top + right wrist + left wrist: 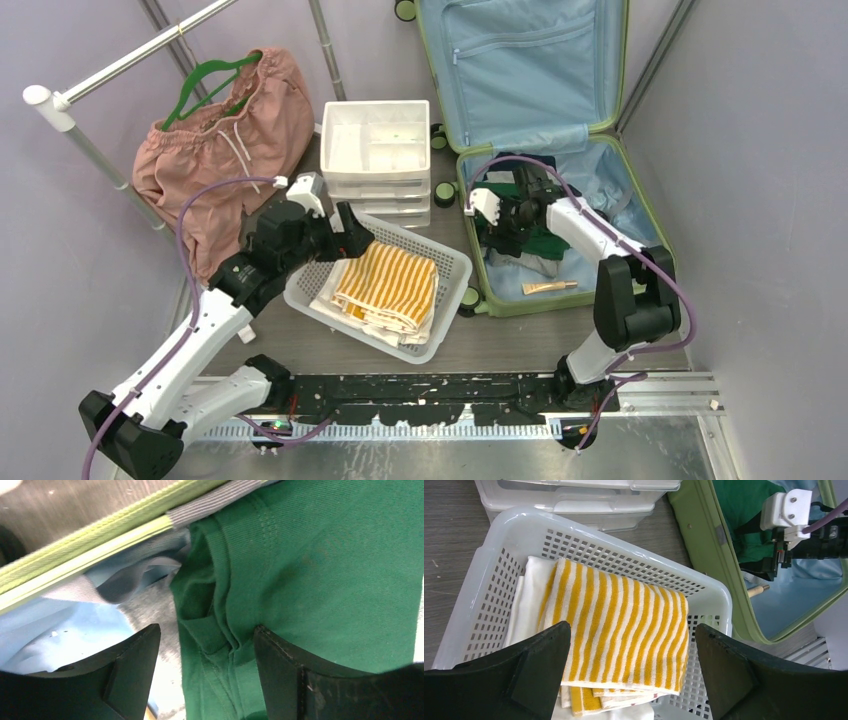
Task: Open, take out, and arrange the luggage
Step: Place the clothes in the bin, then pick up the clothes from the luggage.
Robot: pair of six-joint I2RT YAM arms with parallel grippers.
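Note:
The light-green luggage (530, 80) lies open, lid propped up at the back, blue-lined base at the right; its rim shows in the left wrist view (704, 545) and the right wrist view (100, 550). A green garment (540, 243) lies in the base. My right gripper (503, 228) is down inside the base, open, its jaws either side of a fold of the green garment (325, 570), midpoint on the cloth (207, 629). My left gripper (362, 238) is open and empty (632, 626) high above a folded yellow-striped towel (614, 605) in the white basket (719, 600).
The white basket (450, 265) sits left of the luggage, the white drawer unit (378, 150) behind it. A pink garment on a green hanger (225, 140) hangs from a rail (120, 65) at the left. A small beige tube (548, 288) lies in the luggage base.

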